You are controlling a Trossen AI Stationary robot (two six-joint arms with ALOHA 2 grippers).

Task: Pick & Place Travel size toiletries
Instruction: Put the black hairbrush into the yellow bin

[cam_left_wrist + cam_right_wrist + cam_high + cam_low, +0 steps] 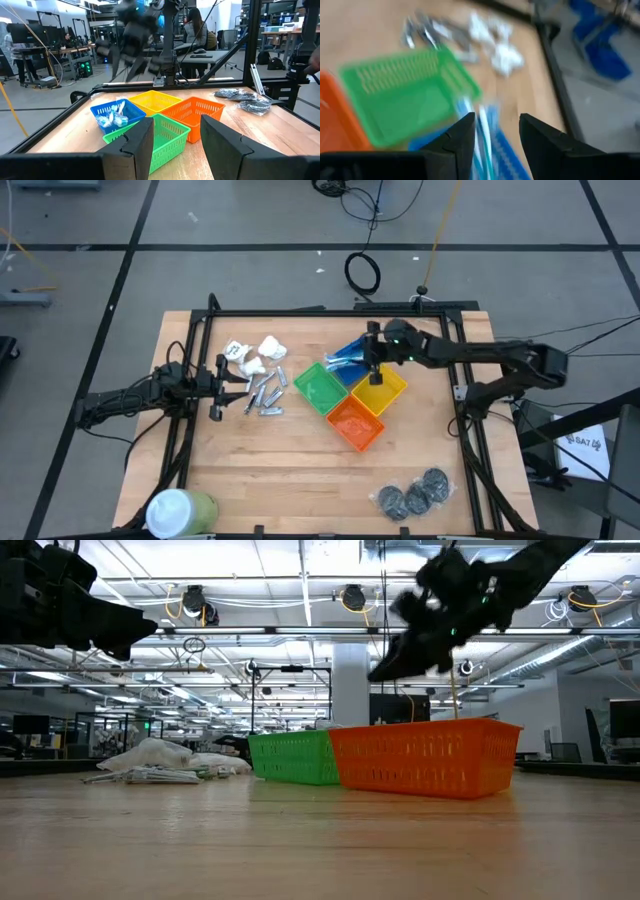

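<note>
Right gripper [491,145] held over blue bin [350,356], jaws parted, nothing held; blue-and-white sticks [482,135] seemingly released below | left gripper [172,145] parked beside silver pieces [265,395], jaws apart, nothing held

White lumpy packets [262,352] lie bunched near the desk's far left, with short silver metal pieces [264,394] scattered flat just beside them. Thin blue-and-white sticks [349,356] lie heaped in the blue bin [102,108]. Dark grey round wads [412,493] sit clustered at the near right.

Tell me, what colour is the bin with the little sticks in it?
Blue bin, clearest in the left wrist view.
</note>
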